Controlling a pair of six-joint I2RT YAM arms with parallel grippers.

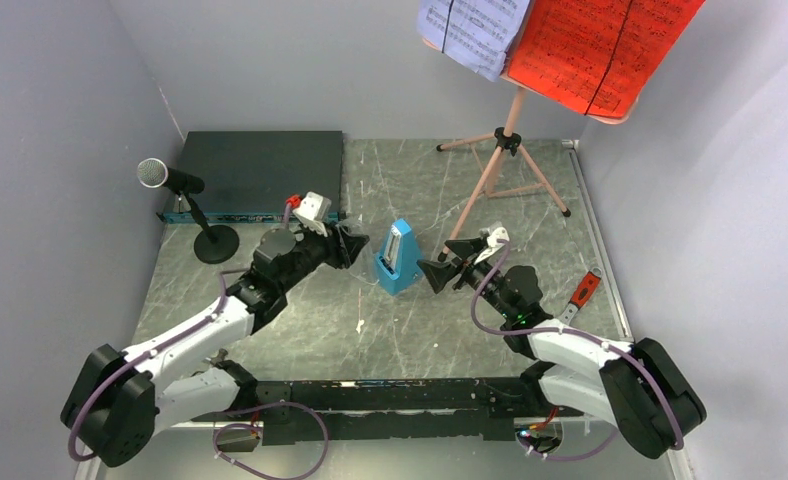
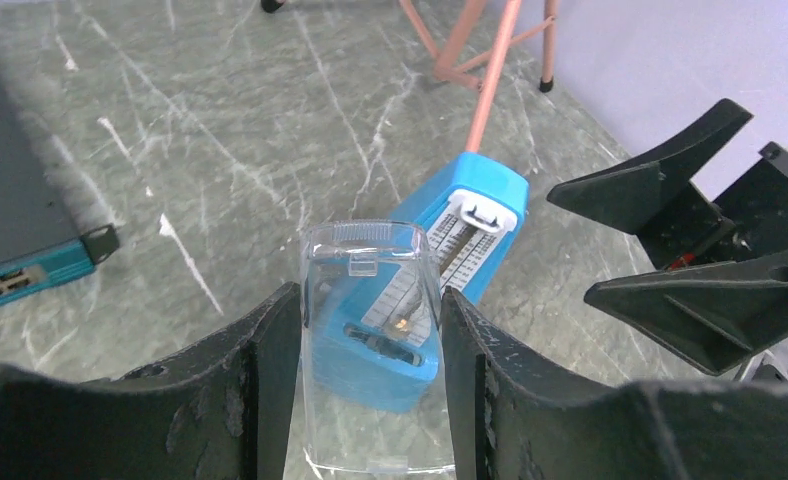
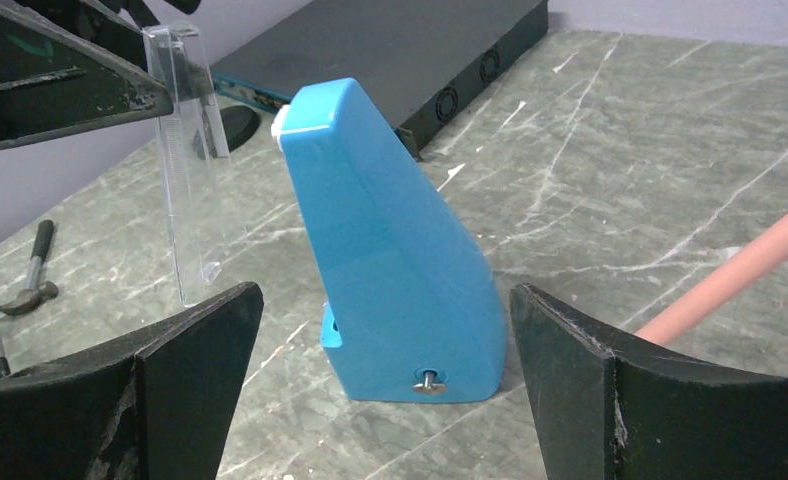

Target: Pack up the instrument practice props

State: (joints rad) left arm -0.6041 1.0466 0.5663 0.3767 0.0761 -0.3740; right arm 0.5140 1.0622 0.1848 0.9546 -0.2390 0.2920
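Observation:
The blue pyramid metronome [image 1: 398,262] stands upright mid-table between both grippers. My left gripper [image 1: 355,245] is shut on a clear plastic cover [image 2: 370,340], held upright just left of the metronome [image 2: 470,215], with its open dial face behind it. My right gripper [image 1: 448,262] is open and empty, jaws just short of the metronome's back [image 3: 390,250] without touching. The cover [image 3: 185,160] shows beyond it. The microphone [image 1: 153,173] stands far left. The pink music stand [image 1: 510,140] at the back carries red [image 1: 600,45] and lavender [image 1: 475,25] sheets.
A flat black electronics box [image 1: 260,170] lies at the back left. A red-handled tool [image 1: 584,290] lies right of my right arm. A small hammer [image 3: 30,270] lies on the table. Grey walls enclose three sides. A stand leg [image 3: 740,270] runs near my right gripper.

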